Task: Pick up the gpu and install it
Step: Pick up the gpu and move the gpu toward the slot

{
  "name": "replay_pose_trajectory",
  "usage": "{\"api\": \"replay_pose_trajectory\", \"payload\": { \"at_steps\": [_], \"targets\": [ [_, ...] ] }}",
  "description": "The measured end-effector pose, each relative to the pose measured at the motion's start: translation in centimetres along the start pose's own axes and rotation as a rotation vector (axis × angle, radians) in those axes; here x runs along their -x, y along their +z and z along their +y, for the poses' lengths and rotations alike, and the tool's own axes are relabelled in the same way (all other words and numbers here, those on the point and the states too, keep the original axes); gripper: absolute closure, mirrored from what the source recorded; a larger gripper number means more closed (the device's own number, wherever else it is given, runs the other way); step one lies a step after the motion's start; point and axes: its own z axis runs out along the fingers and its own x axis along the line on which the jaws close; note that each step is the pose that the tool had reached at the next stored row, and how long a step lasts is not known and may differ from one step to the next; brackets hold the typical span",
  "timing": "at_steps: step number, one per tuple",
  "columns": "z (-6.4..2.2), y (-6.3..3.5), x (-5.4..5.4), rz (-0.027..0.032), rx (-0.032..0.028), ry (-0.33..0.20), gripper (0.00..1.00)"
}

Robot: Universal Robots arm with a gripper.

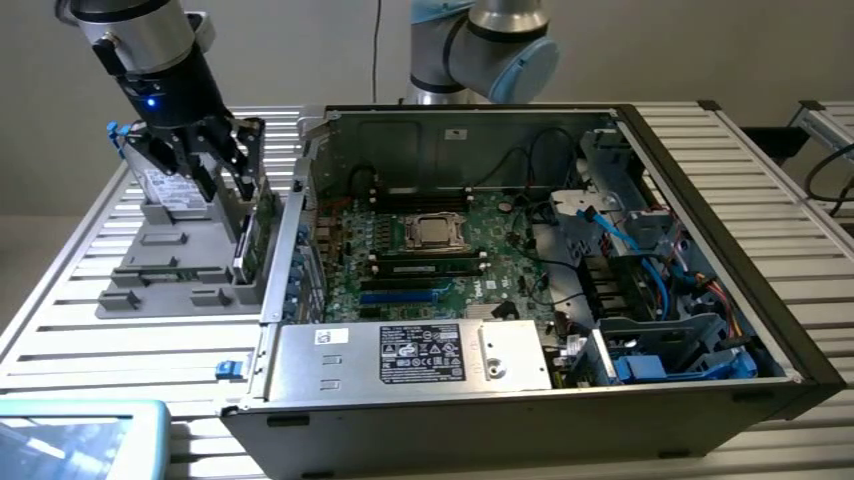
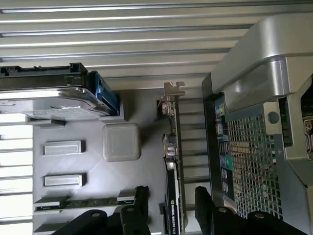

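Slatted bench (image 1: 54, 340): a grey holder tray (image 1: 160, 275) is being carried beside an open computer case (image 1: 707, 130). Item: gpu (image 2: 172, 147), being held upright on edge in the tray, just beside the case wall. Gripper (image 1: 223, 178) is being shown open, straddling the card, nothing grasped. Judged light, stiff, fragile; best gripped on the flat faces, clear of components. The bracket end and the gap between gripper and card are being shown by the wrist view, the case interior by the exterior view.

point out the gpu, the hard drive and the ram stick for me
gpu (image 2: 174, 161): wrist view, on the card's upturned edge, mid-length.
hard drive (image 2: 44, 100): wrist view, on its silver casing.
ram stick (image 2: 83, 202): wrist view, on the narrow green board, mid-length.
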Motion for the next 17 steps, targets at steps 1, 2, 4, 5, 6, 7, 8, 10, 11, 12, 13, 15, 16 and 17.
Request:
{"api": "replay_pose_trajectory", "payload": {
  "at_steps": [1,2,4,5,6,7,8,10,11,12,13,15,16,17],
  "targets": [
    [-0.11,0.17,0.0,0.0,-0.0001,0.0,0.48],
    [-0.22,0.35,0.0,-0.0001,0.0001,0.0,0.48],
    [-0.34,0.7,0.0,0.0,0.0015,0.0,0.48],
    [-0.39,0.87,0.0,0.0002,0.0022,0.0,0.48],
    [-0.43,1.05,0.0,0.0001,0.0028,0.0,0.48],
    [-0.47,1.22,0.0,0.0001,0.0036,0.0,0.48],
    [-0.49,1.37,0.0,-0.0004,0.0051,0.0,0.48],
    [-0.52,1.56,0.0,-0.0016,0.0111,0.0,0.48],
    [-0.54,1.65,0.0,-0.0026,0.0149,0.0,0.48],
    [-0.57,1.76,0.0,-0.0033,0.0184,0.0,0.48],
    [-0.65,1.93,0.0,-0.0037,0.0203,0.0,0.48],
    [-0.85,2.27,0.0,-0.0037,0.0207,0.001,0.48],
    [-0.95,2.44,0.0,-0.0038,0.0208,0.001,0.48],
    [-1.06,2.61,0.0,-0.0038,0.0208,0.001,0.48]
  ]
}}
